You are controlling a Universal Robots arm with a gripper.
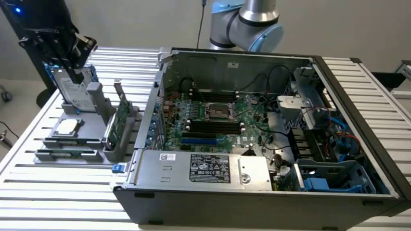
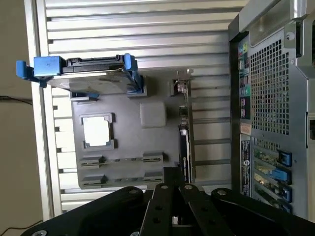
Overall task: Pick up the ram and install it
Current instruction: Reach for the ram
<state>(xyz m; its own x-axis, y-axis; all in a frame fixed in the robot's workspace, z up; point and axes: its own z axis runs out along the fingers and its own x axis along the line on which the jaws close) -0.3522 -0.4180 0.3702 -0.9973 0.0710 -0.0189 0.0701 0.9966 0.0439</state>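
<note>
- Slatted aluminium counter (image 1: 38, 192) before a pale wall, bearing a gray parts tray (image 1: 90, 120) and an open computer case (image 1: 257, 202); robot arm (image 1: 250, 24) behind the case.
- Black fingers (image 1: 77, 72) closed all the way, gripping nothing, hanging just above an upright hard drive (image 1: 70, 94) in its blue bracket at one end of the tray.
- Well apart from the fingers, at the tray's opposite end and past the square silver processor chip (image 1: 67, 127): the ram (image 1: 66, 154).
- Seen as a thin dark-green strip in a gray holder, long axis lying level and running across the exterior view, one end toward the exterior view's left, the other toward the case.
- Roughly parallel to the black slots (image 1: 215, 127) on the motherboard (image 1: 192, 108), deep inside the case and far from the fingers.
- Green expansion card (image 1: 119, 122) standing on edge at the tray's case-side rim, between fingers and case.
</note>
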